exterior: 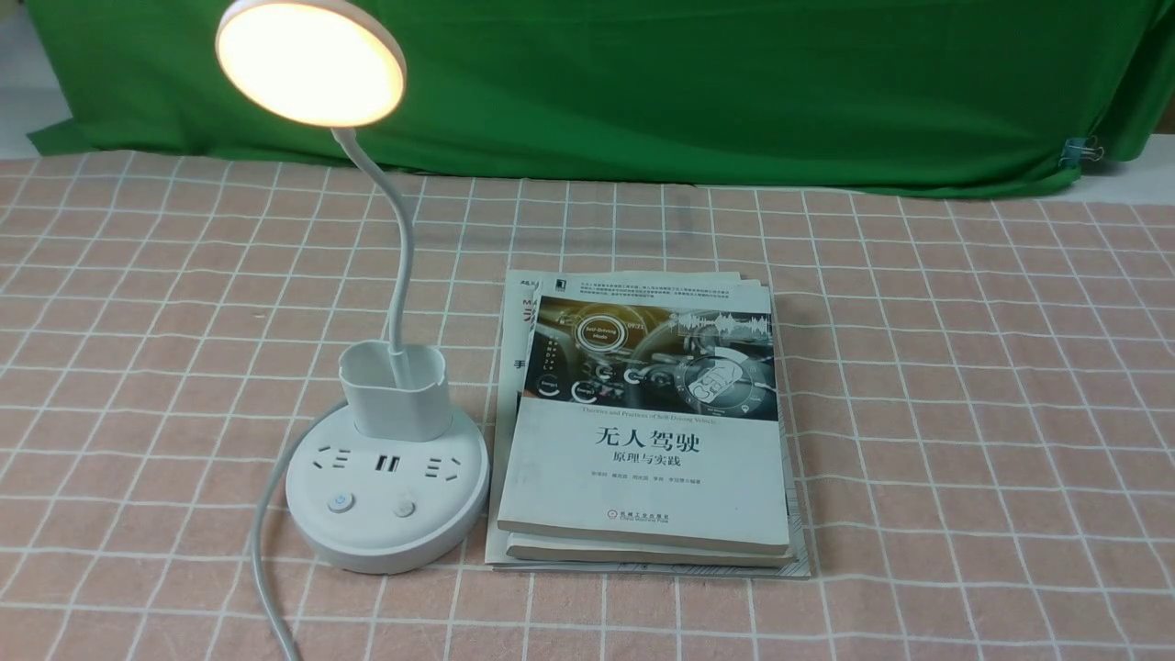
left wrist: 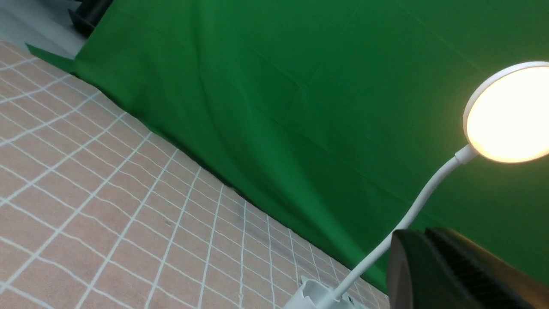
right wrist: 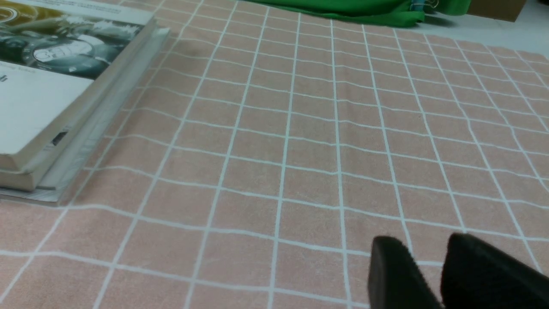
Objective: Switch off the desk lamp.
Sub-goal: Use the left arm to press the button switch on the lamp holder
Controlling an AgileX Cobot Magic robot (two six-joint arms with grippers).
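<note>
The white desk lamp stands at the left of the front view. Its round disc head (exterior: pixel 310 62) glows, lit. A thin bent neck (exterior: pixel 397 248) runs down into a small cup (exterior: pixel 395 390) on the round base (exterior: pixel 386 542), which has sockets and two buttons (exterior: pixel 341 502) (exterior: pixel 404 508). Neither gripper shows in the front view. In the left wrist view my left gripper (left wrist: pixel 414 234) has its fingers pressed together, empty, beside the lamp's neck (left wrist: pixel 420 210) and below the lit head (left wrist: pixel 510 116). My right gripper (right wrist: pixel 429 246) hovers over bare cloth, fingers close together, empty.
A stack of books (exterior: pixel 647 431) lies just right of the lamp base, also seen in the right wrist view (right wrist: pixel 51 86). The lamp's white cord (exterior: pixel 266 542) runs off the front edge. A green backdrop (exterior: pixel 734 92) hangs behind the pink checked tablecloth (exterior: pixel 964 413).
</note>
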